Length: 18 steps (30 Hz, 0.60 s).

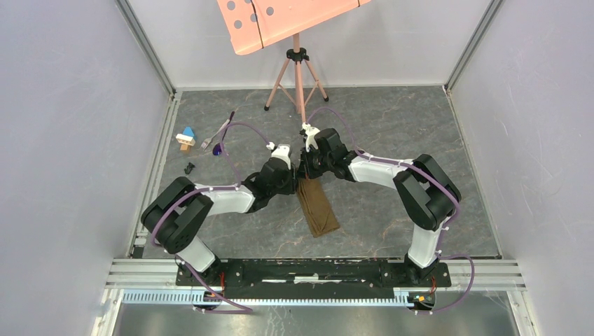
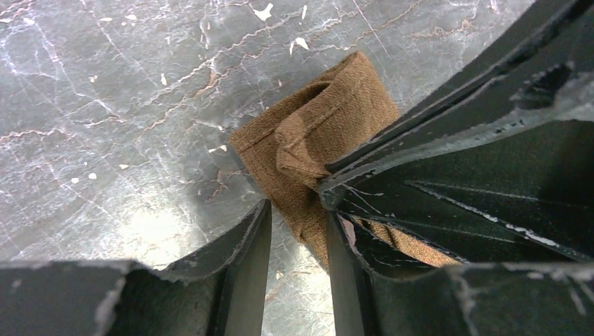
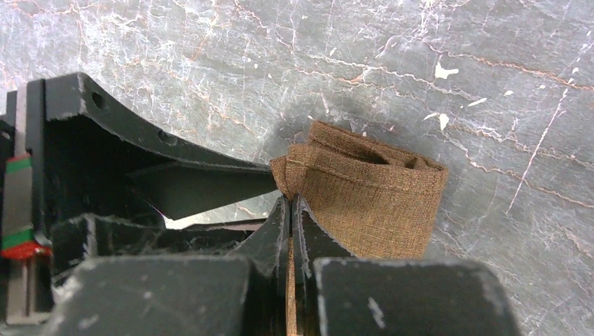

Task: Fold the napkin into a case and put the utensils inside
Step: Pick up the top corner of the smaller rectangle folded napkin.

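Top external view shows the napkin (image 1: 319, 206) folded into a narrow strip at the middle of the table (image 1: 420, 126), its far end raised where the right gripper (image 3: 291, 204) is clamped on a cloth edge and the left gripper (image 2: 298, 220) stands apart around the fold, while the fork (image 1: 208, 143) and spoon (image 1: 220, 148) lie far left.

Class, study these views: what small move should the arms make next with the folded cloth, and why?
Probably close the left tool on the napkin. The right tool is shut on the strip's raised far end, while the left tool's fingers straddle the cloth edge with a gap showing. Two grips would let that end fold over evenly.
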Available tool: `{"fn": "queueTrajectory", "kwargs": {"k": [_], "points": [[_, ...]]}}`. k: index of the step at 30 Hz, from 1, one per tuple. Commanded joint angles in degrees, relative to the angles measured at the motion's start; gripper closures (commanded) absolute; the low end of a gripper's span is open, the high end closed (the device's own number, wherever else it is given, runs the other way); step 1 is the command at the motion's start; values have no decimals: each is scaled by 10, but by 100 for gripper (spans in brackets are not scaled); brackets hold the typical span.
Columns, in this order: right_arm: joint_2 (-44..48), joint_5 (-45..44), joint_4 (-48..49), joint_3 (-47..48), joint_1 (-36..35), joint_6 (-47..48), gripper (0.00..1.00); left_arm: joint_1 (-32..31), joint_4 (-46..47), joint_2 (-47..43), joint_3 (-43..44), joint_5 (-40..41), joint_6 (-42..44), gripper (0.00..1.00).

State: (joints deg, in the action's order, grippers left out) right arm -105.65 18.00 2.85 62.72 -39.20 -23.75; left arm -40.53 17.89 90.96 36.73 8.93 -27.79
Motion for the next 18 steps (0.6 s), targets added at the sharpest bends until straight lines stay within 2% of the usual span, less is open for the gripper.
{"fn": "queueTrajectory", "kwargs": {"k": [1, 11, 18], "points": [[24, 14, 4, 15, 0, 1, 100, -17, 12, 16, 31, 46, 57, 59], [21, 19, 7, 13, 0, 0, 100, -25, -12, 37, 58, 88, 73, 65], [22, 19, 0, 14, 0, 4, 100, -27, -23, 35, 63, 115, 77, 62]]}}
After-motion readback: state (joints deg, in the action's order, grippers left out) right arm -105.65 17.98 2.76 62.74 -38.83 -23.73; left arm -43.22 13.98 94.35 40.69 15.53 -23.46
